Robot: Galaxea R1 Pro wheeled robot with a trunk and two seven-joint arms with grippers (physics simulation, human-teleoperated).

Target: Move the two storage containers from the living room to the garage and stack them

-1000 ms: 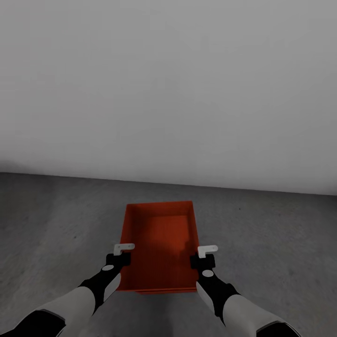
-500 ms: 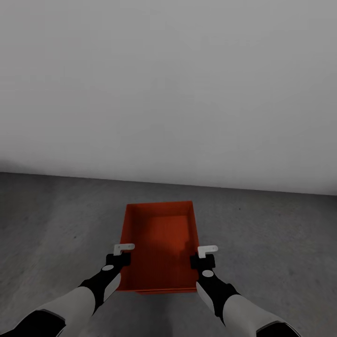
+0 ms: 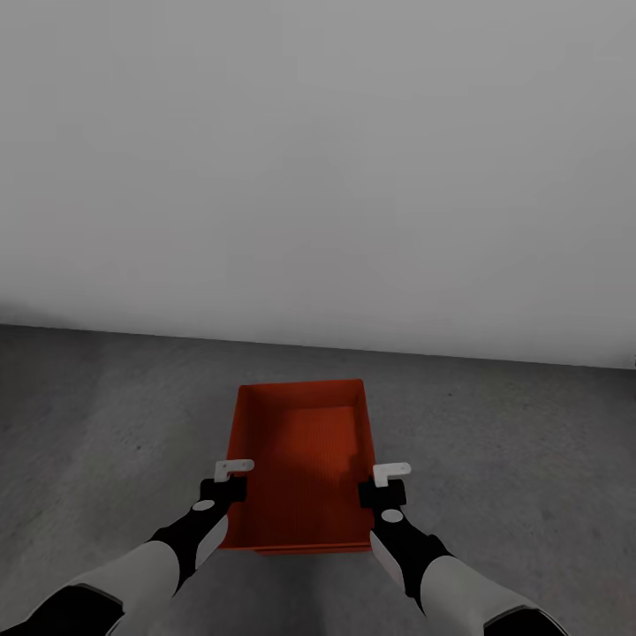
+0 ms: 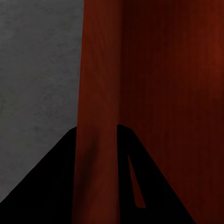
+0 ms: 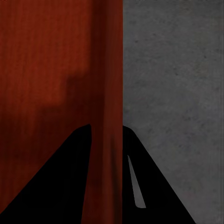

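Note:
An orange-red open-top storage container [image 3: 305,459] lies lengthwise in front of me over the dark grey concrete floor [image 3: 106,424] of the garage. My left gripper [image 3: 231,481] is shut on its left side wall, and my right gripper [image 3: 385,486] is shut on its right side wall. In the left wrist view the black fingers [image 4: 56,186] straddle the thin red wall [image 4: 98,84]. The right wrist view has the fingers [image 5: 154,186] astride the other wall [image 5: 109,70]. A thin orange-red strip [image 3: 314,552] peeks out under the near edge; I cannot tell what it belongs to.
A plain light-grey wall [image 3: 318,177] rises a short way beyond the container's far end. Rough concrete spreads to the left and to the right [image 3: 530,459] of the container.

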